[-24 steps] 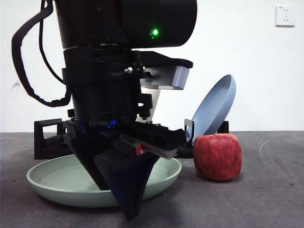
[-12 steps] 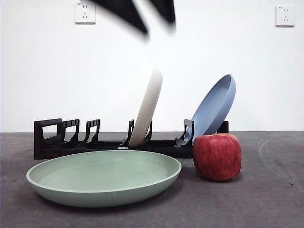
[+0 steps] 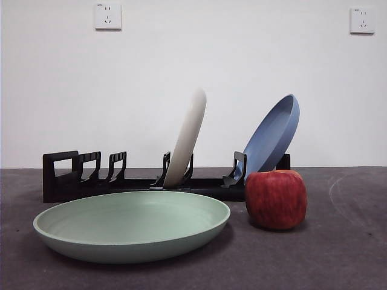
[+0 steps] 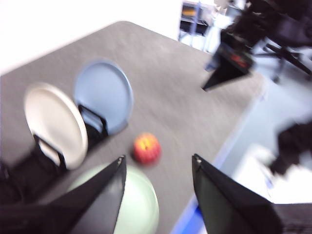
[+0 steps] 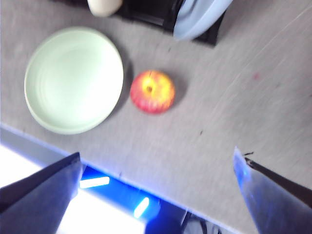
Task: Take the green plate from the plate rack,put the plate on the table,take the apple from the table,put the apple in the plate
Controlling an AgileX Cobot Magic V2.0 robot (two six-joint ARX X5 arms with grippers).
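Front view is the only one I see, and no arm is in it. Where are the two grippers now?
Observer: Both are high above the table. The left gripper is open and holds nothing.
Operator: And the right one?
Observer: The right gripper is wide open, above the apple and the green plate.
Operator: Does the apple touch the plate?
Observer: No. From above there is a strip of bare table between them.

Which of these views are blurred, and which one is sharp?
Front view: sharp, evenly lit, soft shadow under the apple. Left wrist view: strongly blurred, the green plate smeared. Right wrist view: mildly blurred, with blue glare past the table edge.
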